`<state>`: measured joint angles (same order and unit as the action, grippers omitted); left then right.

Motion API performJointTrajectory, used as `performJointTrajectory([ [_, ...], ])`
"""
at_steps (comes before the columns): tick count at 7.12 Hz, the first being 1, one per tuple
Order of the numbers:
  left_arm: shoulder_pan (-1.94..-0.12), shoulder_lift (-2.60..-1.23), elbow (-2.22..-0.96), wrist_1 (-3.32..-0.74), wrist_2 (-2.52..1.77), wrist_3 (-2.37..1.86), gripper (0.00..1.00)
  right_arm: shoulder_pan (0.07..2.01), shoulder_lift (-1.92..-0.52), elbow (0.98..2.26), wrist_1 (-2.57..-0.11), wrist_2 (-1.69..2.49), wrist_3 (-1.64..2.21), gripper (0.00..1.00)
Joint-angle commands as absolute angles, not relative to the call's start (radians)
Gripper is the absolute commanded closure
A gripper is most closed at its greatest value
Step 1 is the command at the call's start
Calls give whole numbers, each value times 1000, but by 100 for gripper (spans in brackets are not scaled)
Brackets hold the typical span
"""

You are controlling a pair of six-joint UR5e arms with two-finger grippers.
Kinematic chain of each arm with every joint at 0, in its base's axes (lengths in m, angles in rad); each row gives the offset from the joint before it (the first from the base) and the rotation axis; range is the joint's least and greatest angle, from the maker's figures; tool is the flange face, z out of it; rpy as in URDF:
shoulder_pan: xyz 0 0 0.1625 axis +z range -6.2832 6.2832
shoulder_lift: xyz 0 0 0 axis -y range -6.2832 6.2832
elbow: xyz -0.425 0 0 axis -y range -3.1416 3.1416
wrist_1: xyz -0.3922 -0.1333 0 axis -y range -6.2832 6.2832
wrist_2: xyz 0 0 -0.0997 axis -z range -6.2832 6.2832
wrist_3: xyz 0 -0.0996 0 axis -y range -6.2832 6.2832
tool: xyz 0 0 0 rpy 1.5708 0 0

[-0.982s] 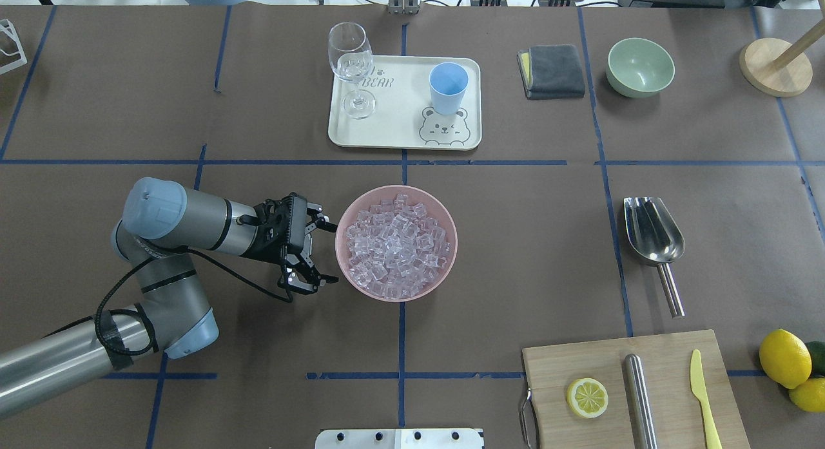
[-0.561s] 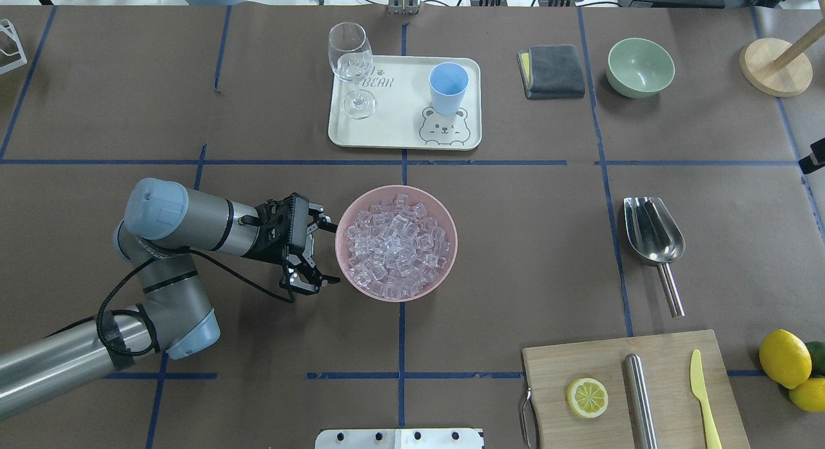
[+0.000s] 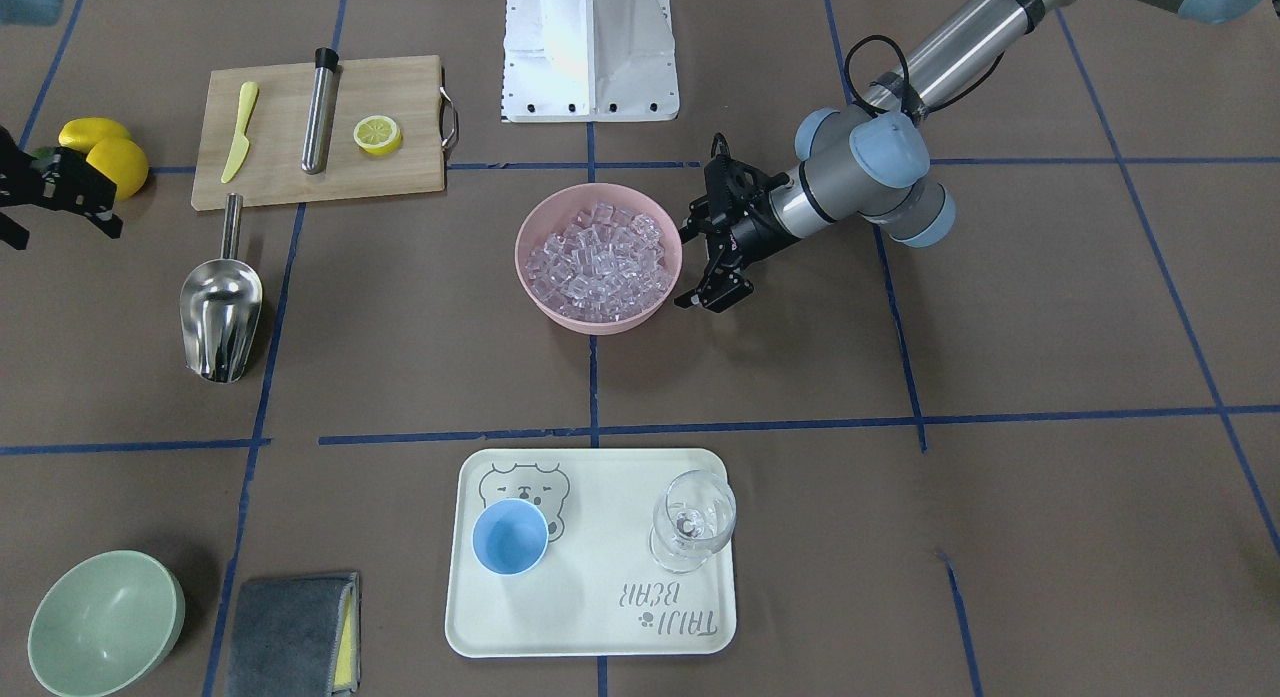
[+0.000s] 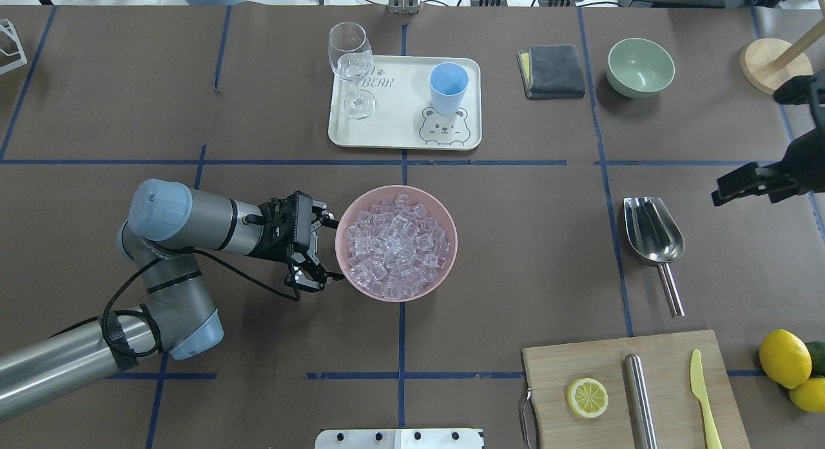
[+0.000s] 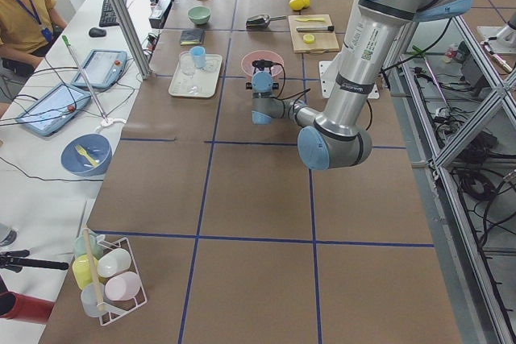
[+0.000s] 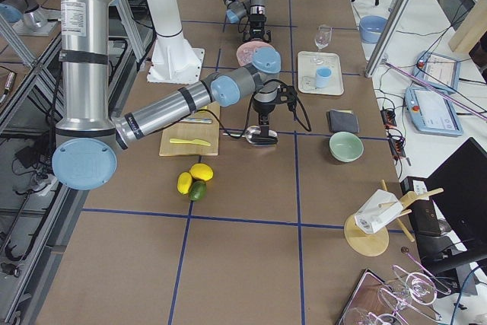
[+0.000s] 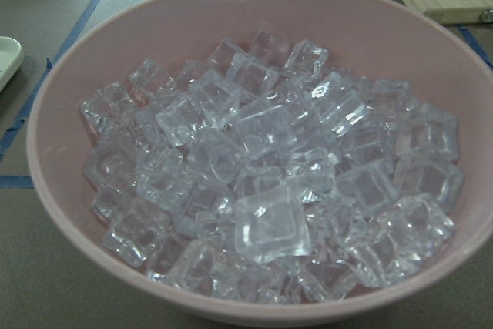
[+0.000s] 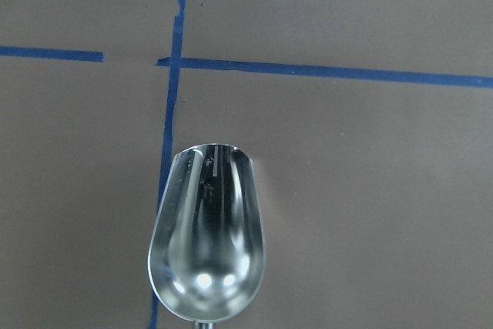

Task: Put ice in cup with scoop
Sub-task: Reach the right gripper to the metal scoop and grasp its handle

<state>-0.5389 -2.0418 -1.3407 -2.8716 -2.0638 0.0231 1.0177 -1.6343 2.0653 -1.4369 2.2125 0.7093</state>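
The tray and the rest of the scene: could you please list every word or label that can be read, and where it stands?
"TAIJI": on the tray, upper line of its print.
"BEAR": on the tray, just under it.
Sticker on the left arm: too small to read.
Sticker on the right arm: too small to read.

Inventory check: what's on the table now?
pink bowl: 1, pink, centre
ice: many, clear, in pink bowl
tray: 1, cream, far centre
cup: 1, blue, on tray
wine glass: 1, clear, on tray
scoop: 1, steel, right side
green bowl: 1, green, far right
cloth: 1, grey, far right
cutting board: 1, wood, near right
lemon half, steel tube, yellow knife: 1 each, on board
lemons: 2, yellow, right edge
left gripper: open, by pink bowl
right gripper: open, above scoop
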Motion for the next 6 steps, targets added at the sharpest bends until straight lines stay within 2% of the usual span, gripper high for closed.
performJointTrajectory([
  [1, -537, -2043, -1341, -2872, -2063, 23, 0, 823, -1663, 2063, -1295, 2110, 880, 0],
  [4, -537, -2046, -1341, -2872, -2063, 25, 0, 662, -1733, 2063, -1292, 2018, 992, 0],
  [6, -537, -2049, -1341, -2872, -2063, 25, 0, 599, -1733, 2036, -1267, 1977, 1107, 1],
])
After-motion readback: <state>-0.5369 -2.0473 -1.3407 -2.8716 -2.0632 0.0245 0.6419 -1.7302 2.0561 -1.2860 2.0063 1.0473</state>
